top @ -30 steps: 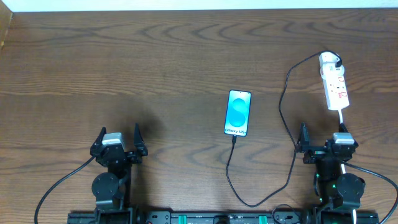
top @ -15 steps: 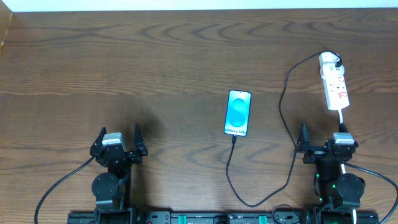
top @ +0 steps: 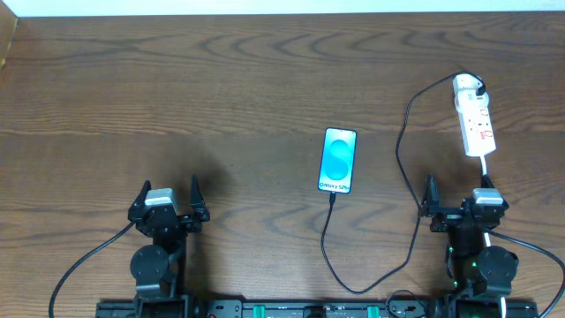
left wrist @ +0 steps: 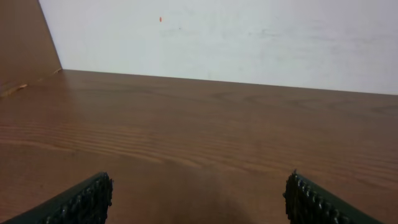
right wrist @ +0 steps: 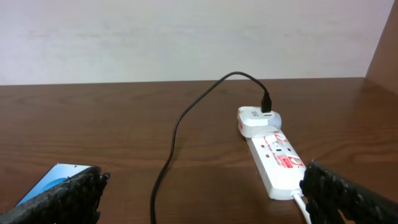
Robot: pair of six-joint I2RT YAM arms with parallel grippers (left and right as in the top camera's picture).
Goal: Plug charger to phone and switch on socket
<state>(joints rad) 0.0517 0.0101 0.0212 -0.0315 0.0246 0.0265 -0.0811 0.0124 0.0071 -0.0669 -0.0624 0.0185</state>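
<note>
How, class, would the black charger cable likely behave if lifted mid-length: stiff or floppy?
Probably floppy: the charger cable lies in loose curves on the table, so it would likely sag either side of a grip. Being thin, it is likely light. Lifting it might tug the phone and the white plug, since its ends appear to meet both.

In the right wrist view only a corner of the phone (right wrist: 53,177) shows; the rest lies behind one pad (right wrist: 68,199) of the right gripper (right wrist: 202,193) and past the bottom edge. The other pad overlaps the near end of the socket (right wrist: 273,158), and its white lead (right wrist: 303,208) runs off the bottom. From overhead, the socket's switches are too small to read, as is the plug of the charger cable (top: 397,152) at the phone.
</note>
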